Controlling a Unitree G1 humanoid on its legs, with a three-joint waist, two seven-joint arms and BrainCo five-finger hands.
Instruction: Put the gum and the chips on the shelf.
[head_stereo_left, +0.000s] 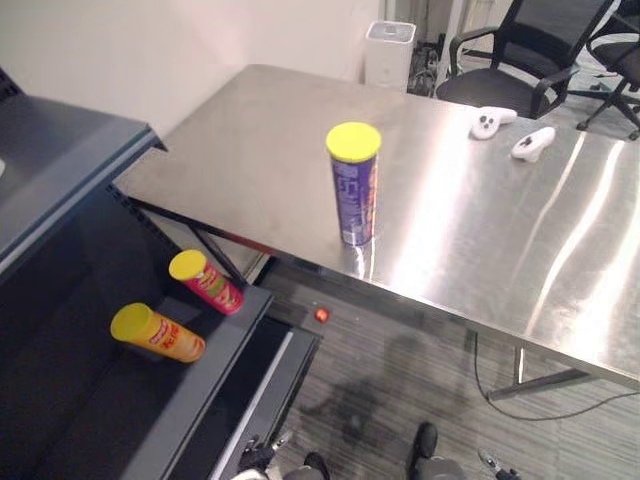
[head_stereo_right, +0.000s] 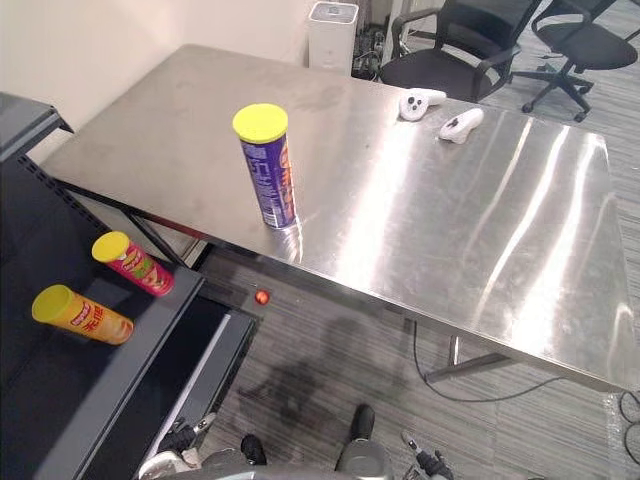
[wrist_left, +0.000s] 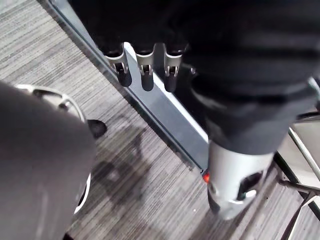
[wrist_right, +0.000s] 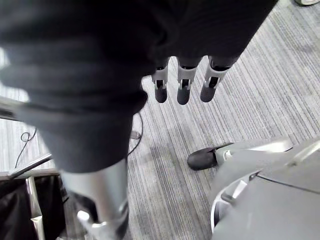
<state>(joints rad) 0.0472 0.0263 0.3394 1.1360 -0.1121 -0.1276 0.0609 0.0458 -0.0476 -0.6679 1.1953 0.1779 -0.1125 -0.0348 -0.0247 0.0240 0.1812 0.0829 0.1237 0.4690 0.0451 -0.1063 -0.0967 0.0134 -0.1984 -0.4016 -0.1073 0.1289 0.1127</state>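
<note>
Left hand: the left hand (wrist_left: 146, 70) hangs low over the grey striped carpet floor (head_stereo_left: 400, 380), just beside the shelf's bottom edge. Its fingers are straight and slack, and it holds nothing.

Right hand: the right hand (wrist_right: 183, 87) also hangs over the carpet. Its fingers point straight down, fully spread, with nothing between them and the thumb.

Chips: a tall purple cylindrical chips can with a yellow lid (head_stereo_left: 353, 190) stands upright on the brushed steel table (head_stereo_left: 480, 230). It is near the table's front edge, well apart from both hands.

Shelf: a dark grey metal shelf (head_stereo_left: 200, 400) stands to the robot's left, its corner close to the table.

On the shelf: a red cylindrical can with a yellow lid (head_stereo_left: 210, 283) and an orange cylindrical can with a yellow lid (head_stereo_left: 160, 335) stand upright on a lower board. They are near each other but not touching, and the red one is closer to the table.

Gum: I cannot tell whether either can on the shelf holds gum.

Far side of table: two white handheld controllers (head_stereo_left: 492, 121) lie side by side.

Floor: a small red round thing (head_stereo_left: 321, 314) sits under the table's front edge.

Background: a white box-shaped bin (head_stereo_left: 389, 55) and black office chairs (head_stereo_left: 520, 60) stand beyond the table.
</note>
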